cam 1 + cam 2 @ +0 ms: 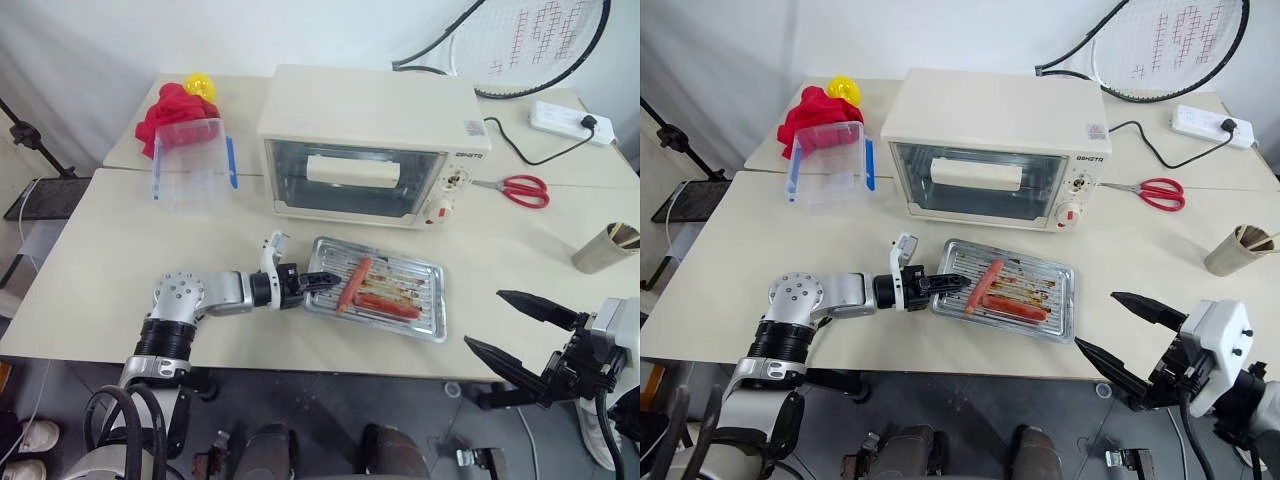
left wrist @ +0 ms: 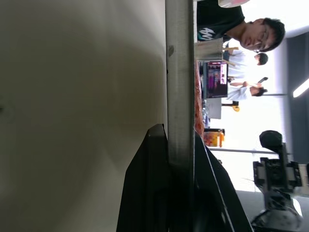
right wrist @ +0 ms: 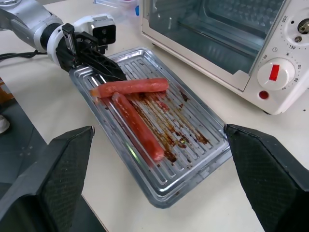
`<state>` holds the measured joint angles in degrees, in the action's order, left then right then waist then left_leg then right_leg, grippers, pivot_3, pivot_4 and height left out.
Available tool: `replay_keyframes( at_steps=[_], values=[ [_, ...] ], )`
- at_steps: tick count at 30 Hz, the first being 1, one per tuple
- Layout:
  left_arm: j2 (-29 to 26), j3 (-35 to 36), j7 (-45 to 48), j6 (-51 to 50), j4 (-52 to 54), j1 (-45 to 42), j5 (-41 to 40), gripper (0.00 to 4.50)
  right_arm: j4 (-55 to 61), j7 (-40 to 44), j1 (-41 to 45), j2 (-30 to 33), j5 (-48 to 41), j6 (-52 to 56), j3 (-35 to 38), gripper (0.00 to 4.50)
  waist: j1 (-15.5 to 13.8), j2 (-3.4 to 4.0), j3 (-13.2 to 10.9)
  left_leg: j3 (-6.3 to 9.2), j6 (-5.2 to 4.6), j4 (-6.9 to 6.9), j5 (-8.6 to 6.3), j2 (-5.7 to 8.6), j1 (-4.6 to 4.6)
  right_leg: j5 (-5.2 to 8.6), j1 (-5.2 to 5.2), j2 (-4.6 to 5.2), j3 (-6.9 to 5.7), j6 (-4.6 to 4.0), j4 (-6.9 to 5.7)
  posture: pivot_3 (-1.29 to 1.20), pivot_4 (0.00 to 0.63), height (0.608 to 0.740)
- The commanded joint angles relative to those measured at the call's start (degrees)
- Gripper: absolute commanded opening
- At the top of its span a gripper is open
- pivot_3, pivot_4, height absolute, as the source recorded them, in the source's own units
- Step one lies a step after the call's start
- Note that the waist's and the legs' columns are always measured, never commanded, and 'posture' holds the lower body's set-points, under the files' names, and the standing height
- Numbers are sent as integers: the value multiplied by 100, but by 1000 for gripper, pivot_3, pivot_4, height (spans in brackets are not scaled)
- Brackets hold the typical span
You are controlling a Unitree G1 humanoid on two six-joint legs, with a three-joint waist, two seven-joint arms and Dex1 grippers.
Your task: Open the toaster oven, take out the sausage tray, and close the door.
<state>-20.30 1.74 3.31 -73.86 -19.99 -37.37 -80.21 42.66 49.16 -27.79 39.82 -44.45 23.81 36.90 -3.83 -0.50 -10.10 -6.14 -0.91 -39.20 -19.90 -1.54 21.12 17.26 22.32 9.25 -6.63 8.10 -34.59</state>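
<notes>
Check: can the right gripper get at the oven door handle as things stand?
Probably yes. The right gripper is open and holds nothing; the door handle faces it across bare table, with the sausage tray off to its left, pinched by the left gripper.

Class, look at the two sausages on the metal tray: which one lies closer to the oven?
The sausage lying across the tray's end beside the left gripper. The other sausage runs along the tray's length, farther from the toaster oven.

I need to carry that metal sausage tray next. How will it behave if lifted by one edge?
The sausage tray looks thin and stiff, probably light. The two sausages lie loose, so they would likely roll toward the low side if it tilts. Greasy smears suggest a slippery rim; the left gripper pinches one edge.
</notes>
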Motion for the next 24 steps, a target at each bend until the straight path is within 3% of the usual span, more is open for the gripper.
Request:
replay_keyframes(
  at_steps=[1, 4, 9, 14, 18, 21, 24],
  values=[
    [19, 90, 183, -114, 270, 164, 420, 823, 139, -16, -37, -7, -82, -101, 172, 4500, 22, -1, 0, 0, 0, 0, 0, -1, 1, 0, 1, 0, 0, 0, 0, 0, 150, 740],
    [-139, 211, 366, -90, 684, 245, 673, 1683, 61, 21, 38, 47, -58, -121, 140, 4500, 81, -3, -2, 1, 0, 1, 0, -3, 6, 0, 6, -2, -2, 0, -1, 0, 150, 740],
    [-919, -124, 1457, 163, 1748, 571, 1435, 3111, -93, 59, 244, 117, -2, -106, 0, 4500, 187, -8, -5, -2, 1, 7, 1, -13, 8, 2, 13, -14, -1, -4, 0, 0, 150, 740],
    [-1824, 49, 3124, 1251, 2465, 1101, 2158, 4436, -315, 168, 542, 157, 84, -143, -317, 4500, 235, -7, -6, -3, 4, 9, 0, -16, 11, 3, 17, -15, -1, -5, 3, 0, 150, 740],
    [-2400, 135, 4446, 2694, 2393, 1602, 3073, 4436, -478, 293, 756, 206, 98, -175, -515, 4500, 238, -4, -6, -8, 7, 11, -2, -19, 11, 4, 20, -18, 1, -8, 8, 0, 150, 740],
    [-2972, 388, 5754, 4818, 1889, 2215, 4168, 4436, -773, 552, 864, 204, 177, -310, -636, 4500, 247, -1, -7, -17, 12, 13, -7, -21, 11, 4, 24, -19, 3, -9, 11, 0, 150, 740],
    [-3009, 644, 6326, 6282, 1586, 2416, 4681, 4436, -1135, 878, 814, 256, 318, -506, -622, 4500, 225, -1, -9, -59, 14, 18, -12, -30, 17, 7, 30, -26, 1, -14, 17, 0, 150, 740]
  ],
)
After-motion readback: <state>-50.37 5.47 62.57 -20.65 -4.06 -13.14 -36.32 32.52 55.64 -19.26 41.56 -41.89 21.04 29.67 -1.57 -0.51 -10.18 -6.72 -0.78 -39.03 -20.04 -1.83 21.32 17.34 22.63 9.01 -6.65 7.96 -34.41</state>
